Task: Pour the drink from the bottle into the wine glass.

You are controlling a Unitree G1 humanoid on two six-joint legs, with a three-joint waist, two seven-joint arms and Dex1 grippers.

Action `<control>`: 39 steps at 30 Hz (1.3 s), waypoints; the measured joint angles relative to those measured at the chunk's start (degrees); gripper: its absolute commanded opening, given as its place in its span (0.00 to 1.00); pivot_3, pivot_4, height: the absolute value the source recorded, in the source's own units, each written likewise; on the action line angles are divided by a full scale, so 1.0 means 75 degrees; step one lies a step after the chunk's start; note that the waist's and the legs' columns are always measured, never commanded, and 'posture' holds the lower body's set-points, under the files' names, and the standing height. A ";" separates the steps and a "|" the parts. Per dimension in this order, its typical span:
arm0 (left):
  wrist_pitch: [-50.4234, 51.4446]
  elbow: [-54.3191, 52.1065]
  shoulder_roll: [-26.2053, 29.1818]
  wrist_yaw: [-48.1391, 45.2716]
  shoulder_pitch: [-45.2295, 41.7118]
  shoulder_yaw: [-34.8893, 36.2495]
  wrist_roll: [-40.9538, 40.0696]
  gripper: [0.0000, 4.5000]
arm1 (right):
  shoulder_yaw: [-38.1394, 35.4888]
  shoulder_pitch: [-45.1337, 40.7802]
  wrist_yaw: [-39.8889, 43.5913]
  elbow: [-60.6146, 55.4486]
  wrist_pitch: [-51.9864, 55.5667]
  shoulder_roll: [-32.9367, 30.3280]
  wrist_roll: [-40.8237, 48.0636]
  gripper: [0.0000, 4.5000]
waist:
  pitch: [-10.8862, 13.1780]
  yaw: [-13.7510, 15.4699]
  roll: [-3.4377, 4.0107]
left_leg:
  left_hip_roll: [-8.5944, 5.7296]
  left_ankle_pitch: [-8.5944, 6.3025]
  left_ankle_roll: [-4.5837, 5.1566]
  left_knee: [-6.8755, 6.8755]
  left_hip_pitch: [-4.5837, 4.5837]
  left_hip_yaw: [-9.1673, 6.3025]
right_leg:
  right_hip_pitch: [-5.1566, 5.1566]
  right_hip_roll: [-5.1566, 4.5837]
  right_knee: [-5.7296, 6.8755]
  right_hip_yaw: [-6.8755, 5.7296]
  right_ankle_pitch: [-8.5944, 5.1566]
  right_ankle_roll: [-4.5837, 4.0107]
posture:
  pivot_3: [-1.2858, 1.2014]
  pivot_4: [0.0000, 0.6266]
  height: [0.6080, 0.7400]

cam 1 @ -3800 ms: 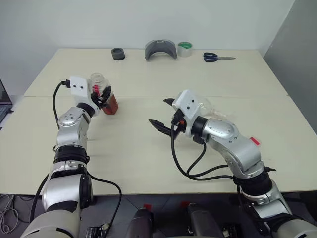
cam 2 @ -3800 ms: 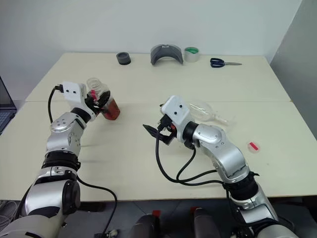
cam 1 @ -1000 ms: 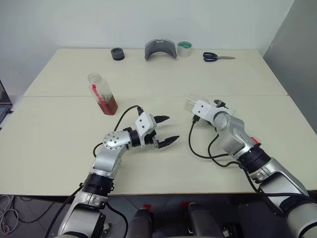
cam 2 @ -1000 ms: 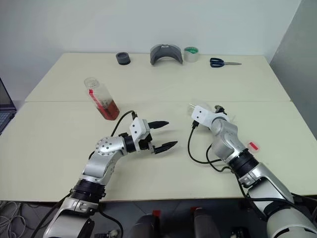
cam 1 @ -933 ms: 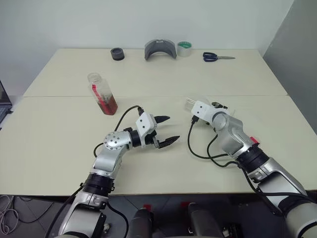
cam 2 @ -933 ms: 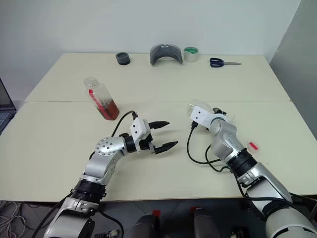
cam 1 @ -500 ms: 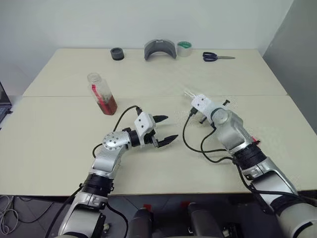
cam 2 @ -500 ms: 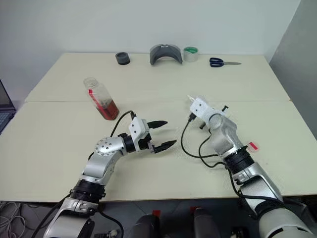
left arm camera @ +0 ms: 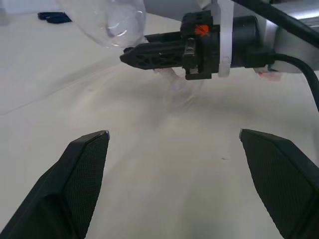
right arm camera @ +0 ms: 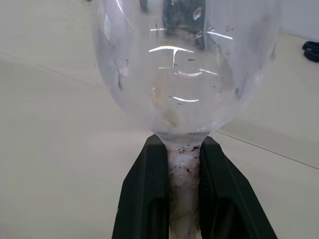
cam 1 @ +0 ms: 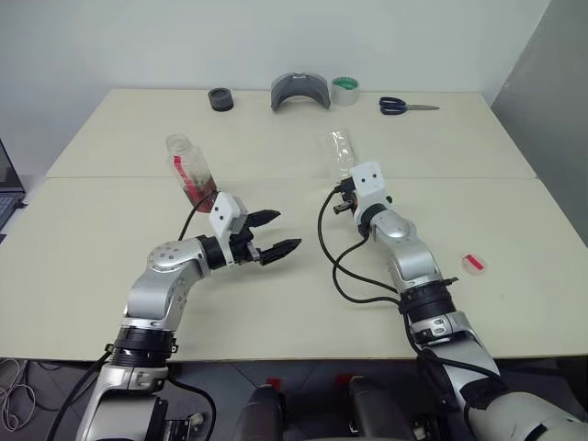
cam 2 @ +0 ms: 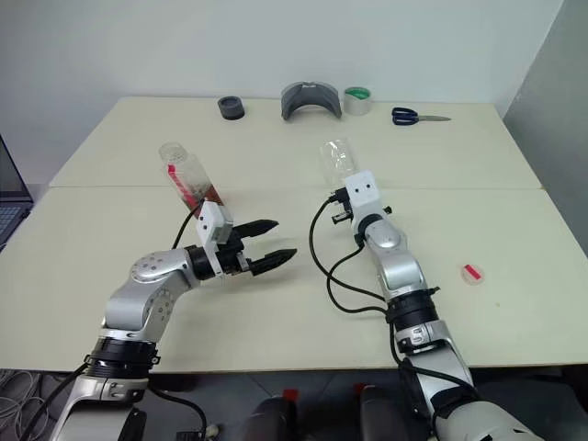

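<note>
The wine glass (cam 1: pixel 341 152) is held tilted over the table's middle, its bowl empty. My right gripper (right arm camera: pixel 183 149) is shut on its stem, just under the bowl (right arm camera: pixel 184 69). The clear bottle (cam 1: pixel 186 165), with its red label strip, stands leaning at the left, and the reddish drink (cam 1: pixel 199 191) fills its lower end. No cap is on its neck. My left gripper (cam 1: pixel 287 230) is open and empty, pointing at the glass from between the bottle and the glass. The left wrist view shows the right gripper (left arm camera: pixel 149 52) side-on with the bowl (left arm camera: pixel 107 20) above it.
A small red cap (cam 1: pixel 473 264) lies on the table right of my right arm. Along the far edge sit a black ring (cam 1: pixel 220 99), a grey curved piece (cam 1: pixel 299 92), a green tape roll (cam 1: pixel 344 89) and scissors (cam 1: pixel 407 106). A laptop edge (cam 1: pixel 5 188) shows at far left.
My right gripper has shut on the glass stem, rolled, and brought the lying glass to a tilt and leftward. My open left gripper has drifted left, closer to the bottle it let go of earlier.
</note>
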 measured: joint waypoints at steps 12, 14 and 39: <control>0.0649 -0.0553 0.0085 -0.0008 -0.0138 -0.0166 -0.0104 1.00 | 0.0313 0.2460 0.0111 -0.2675 0.0034 0.0085 0.0203 0.07 | -0.0032 0.0016 -0.0005 | 0.0002 -0.0001 0.0000 -0.0004 0.0033 0.0004 | 0.0028 0.0011 -0.0002 0.0005 -0.0001 0.0001 | 0.52 0.24 1.00; 0.0668 -0.0553 0.0090 -0.0066 -0.0199 -0.0212 -0.0104 1.00 | 0.0349 0.2726 0.0107 -0.2948 0.0127 0.0120 0.0214 0.06 | -0.0041 -0.0008 -0.0005 | 0.0008 -0.0001 0.0000 -0.0009 0.0041 0.0009 | 0.0029 0.0016 0.0000 0.0011 -0.0002 0.0001 | 0.52 0.24 1.00; 0.0621 -0.2250 0.0750 0.1411 0.2007 0.1245 -0.0025 1.00 | 0.0463 0.0147 0.1087 0.1220 -0.2973 0.0809 0.0735 0.06 | -0.0033 -0.0189 -0.0001 | 0.0013 0.0001 -0.0001 -0.0060 0.0054 0.0019 | 0.0014 0.0012 -0.0004 0.0022 -0.0002 -0.0004 | 0.52 0.24 1.00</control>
